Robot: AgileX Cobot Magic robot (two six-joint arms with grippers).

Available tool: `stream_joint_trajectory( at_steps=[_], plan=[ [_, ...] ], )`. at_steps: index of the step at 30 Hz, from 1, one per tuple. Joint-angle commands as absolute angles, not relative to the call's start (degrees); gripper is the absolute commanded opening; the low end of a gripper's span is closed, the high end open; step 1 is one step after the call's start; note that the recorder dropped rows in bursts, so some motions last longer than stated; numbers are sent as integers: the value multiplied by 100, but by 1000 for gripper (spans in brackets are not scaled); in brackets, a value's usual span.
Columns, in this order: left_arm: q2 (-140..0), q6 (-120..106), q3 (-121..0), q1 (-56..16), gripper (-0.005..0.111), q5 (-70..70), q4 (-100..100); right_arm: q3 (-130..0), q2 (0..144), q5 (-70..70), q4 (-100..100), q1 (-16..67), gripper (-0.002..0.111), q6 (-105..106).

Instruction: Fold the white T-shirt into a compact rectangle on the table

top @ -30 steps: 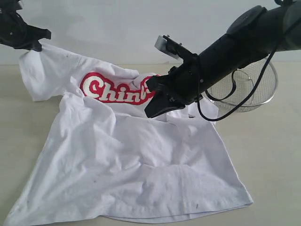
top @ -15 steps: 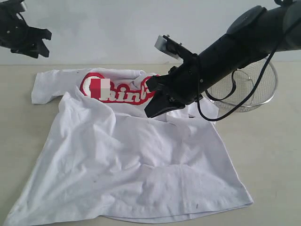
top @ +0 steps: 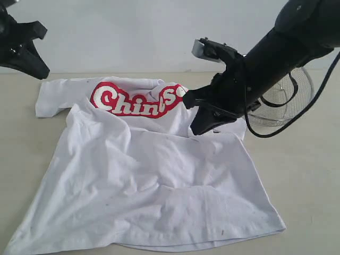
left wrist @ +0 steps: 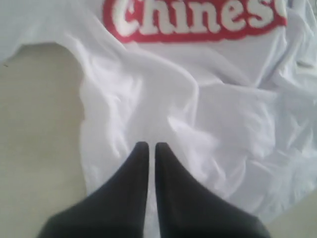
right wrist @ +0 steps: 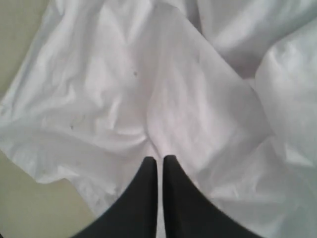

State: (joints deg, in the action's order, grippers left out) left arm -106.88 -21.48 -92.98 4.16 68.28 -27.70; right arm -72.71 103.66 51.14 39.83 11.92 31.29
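Exterior view: the white T-shirt (top: 154, 180) lies spread and creased on the table (top: 303, 175), hem toward the camera, its red-outlined lettering (top: 135, 101) along the far side, rumpled at the collar. The right gripper (top: 197, 129) hangs over the shirt's shoulder on the right of this view. Its arm crosses in front of a wire-mesh basket (top: 300, 87) standing just beside that sleeve. The left gripper (top: 41, 73) is raised above the far sleeve on the left. In each wrist view the 2 fingers are pressed together with no cloth between them, and only shirt and table lie below.
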Motion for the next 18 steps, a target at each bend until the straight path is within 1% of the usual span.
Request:
stream_joint_trajectory(
  at_steps=[1, 4, 8, 12, 18],
  plan=[
    [-9891, -2277, -7978, -116, 5, 6536, -2826, -7036, 10218, 5304, 3771, 1184, 0, 2928],
    [-9332, -2155, -6743, -468, 5, 5904, -2353, -6365, 9988, 5168, 3786, 1195, 0, 2928],
    [-9097, -1749, -5732, -517, 5, 5229, -2174, -5654, 9685, 4833, 3798, 1195, 0, 2928],
    [-9072, -1862, -5136, -538, 5, 5030, -2617, -5160, 9424, 4651, 3807, 1195, 0, 2913],
    [-9072, -2060, -4513, -828, 5, 4643, -2864, -4640, 9268, 4455, 3467, 1195, 0, 2807]
  ],
)
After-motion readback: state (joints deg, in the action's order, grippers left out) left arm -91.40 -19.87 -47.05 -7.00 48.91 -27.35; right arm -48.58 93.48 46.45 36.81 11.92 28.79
